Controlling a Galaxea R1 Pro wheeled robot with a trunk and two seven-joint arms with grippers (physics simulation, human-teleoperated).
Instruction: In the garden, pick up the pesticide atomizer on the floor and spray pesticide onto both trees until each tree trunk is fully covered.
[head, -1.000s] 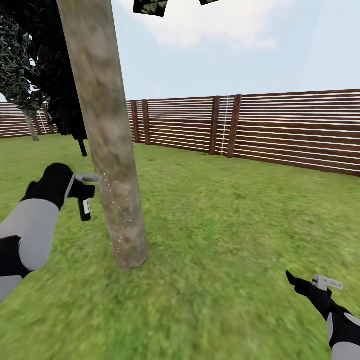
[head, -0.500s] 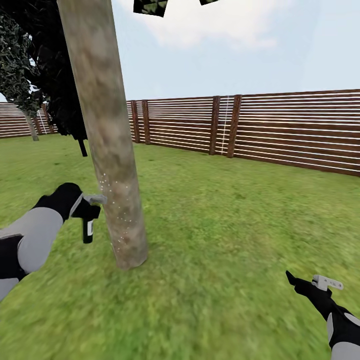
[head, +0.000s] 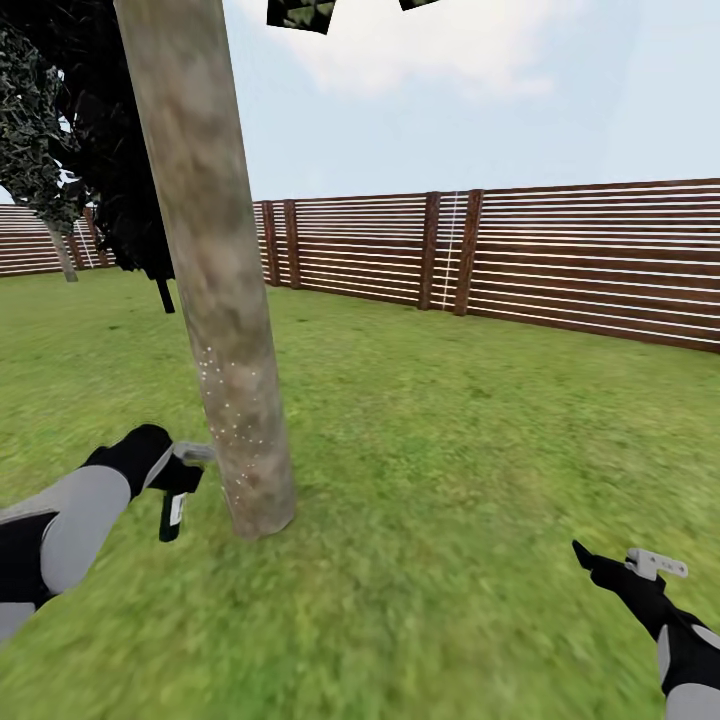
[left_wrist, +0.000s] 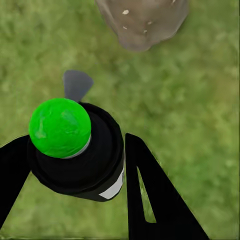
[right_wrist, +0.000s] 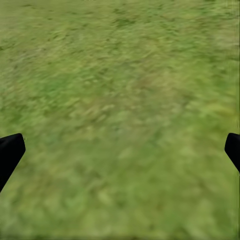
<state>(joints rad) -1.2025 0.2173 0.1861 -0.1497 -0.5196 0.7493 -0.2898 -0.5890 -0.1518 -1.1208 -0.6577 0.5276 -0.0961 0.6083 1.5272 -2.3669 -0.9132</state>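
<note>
The left gripper (head: 185, 478) holds the pesticide atomizer (head: 172, 512), its jaws closed on the sprayer's top, so the dark bottle hangs below them with its long axis running up and down and a little slanted. In the left wrist view the atomizer (left_wrist: 75, 152) sits between the two black fingers (left_wrist: 150, 200), its green cap (left_wrist: 60, 127) facing the camera and the base of the tree trunk (left_wrist: 142, 20) lying just ahead of it over the grass. That is the relation the next move rests on: the trunk (head: 215, 290) stands directly in front of the jaws, very near, and the grey nozzle (head: 197, 452) points at its lowest stretch. Whitish specks of pesticide (head: 235, 420) dot the bark above and ahead of the jaws, while the high part of the trunk looks bare, so I judge the coverage far from complete. The left arm is plainly the nearer one. The right gripper (head: 612, 566) hangs well apart from the trunk, off to the far side over the lawn (head: 450, 450), jaws spread wide and holding nothing, with only grass ahead of them. The slatted fence (head: 560, 260) lies well beyond both.
</note>
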